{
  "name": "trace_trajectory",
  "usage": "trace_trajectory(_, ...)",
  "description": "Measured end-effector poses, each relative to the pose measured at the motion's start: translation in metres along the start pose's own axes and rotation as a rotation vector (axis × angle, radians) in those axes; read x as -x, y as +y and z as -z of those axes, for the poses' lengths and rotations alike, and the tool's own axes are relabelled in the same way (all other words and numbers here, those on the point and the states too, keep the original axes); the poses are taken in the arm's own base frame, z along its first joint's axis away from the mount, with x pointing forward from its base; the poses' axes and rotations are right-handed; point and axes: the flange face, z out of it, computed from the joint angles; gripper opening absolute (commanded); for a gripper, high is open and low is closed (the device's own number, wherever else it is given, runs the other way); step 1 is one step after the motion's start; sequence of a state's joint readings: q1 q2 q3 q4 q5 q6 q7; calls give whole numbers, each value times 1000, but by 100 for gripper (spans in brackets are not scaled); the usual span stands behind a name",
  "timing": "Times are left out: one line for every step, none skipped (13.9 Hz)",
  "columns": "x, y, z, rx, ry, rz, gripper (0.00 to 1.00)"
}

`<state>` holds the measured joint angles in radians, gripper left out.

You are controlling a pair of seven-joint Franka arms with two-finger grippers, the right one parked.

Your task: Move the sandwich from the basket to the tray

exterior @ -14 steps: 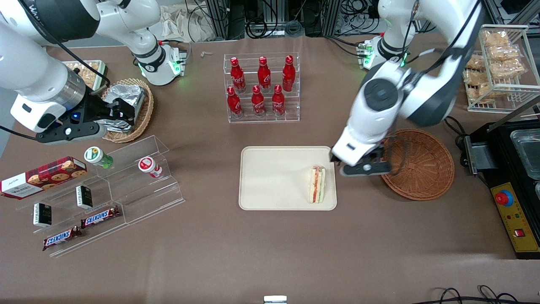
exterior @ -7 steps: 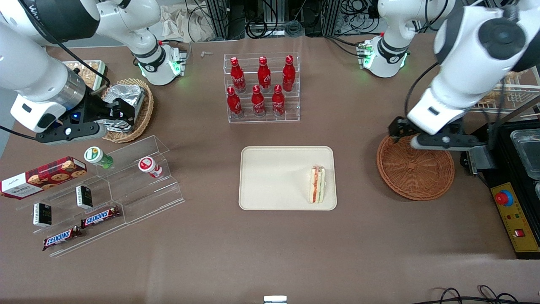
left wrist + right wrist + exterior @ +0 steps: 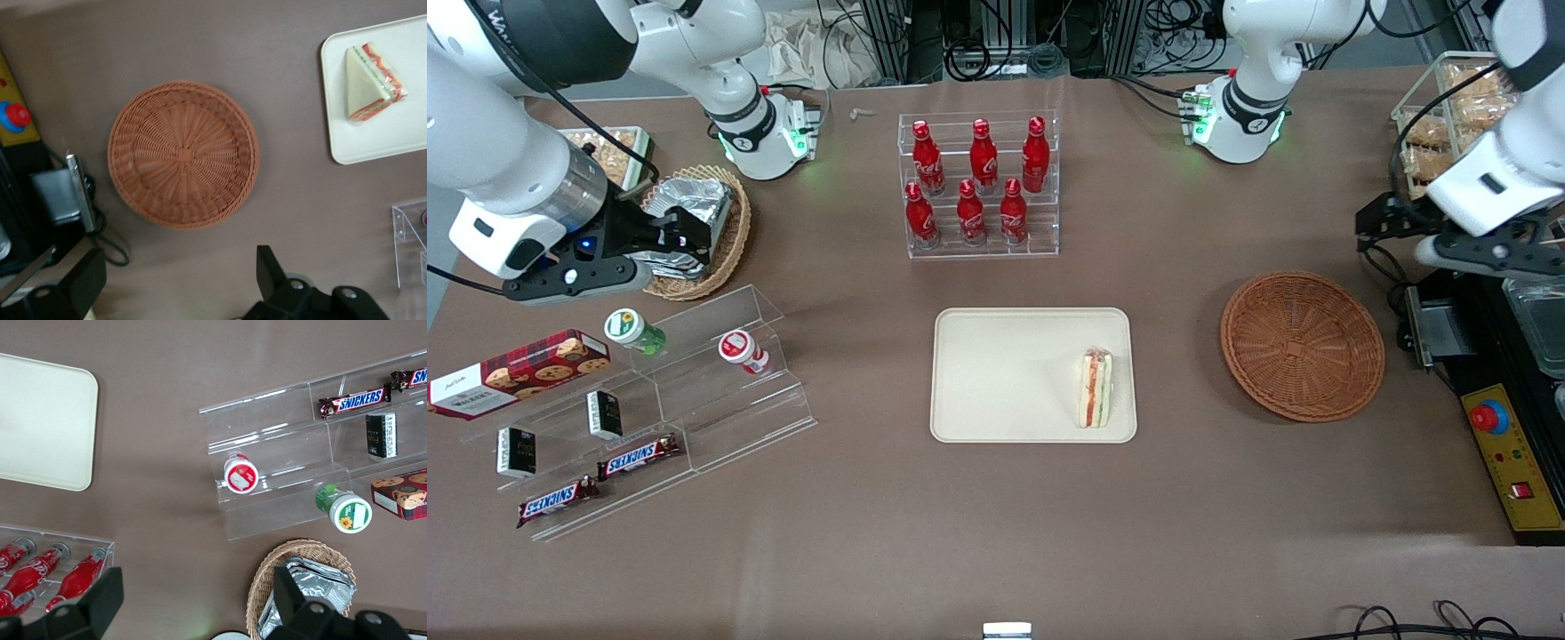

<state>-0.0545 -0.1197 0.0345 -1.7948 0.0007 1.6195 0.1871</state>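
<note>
Front view is showing the sandwich (image 3: 1096,388) lying on the tray (image 3: 1005,373), by its edge nearest the basket (image 3: 1303,345). Snickers bars (image 3: 639,457) are sitting on the clear stand's lowest step. The gripper (image 3: 1383,220) is hanging spread and holding nothing, near the table's working-arm end, above the basket's level.
</note>
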Motion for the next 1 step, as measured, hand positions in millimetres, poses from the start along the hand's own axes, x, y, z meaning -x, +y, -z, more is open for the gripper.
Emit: trace_trajectory(-1, -6, 6, 0, 3, -11, 100)
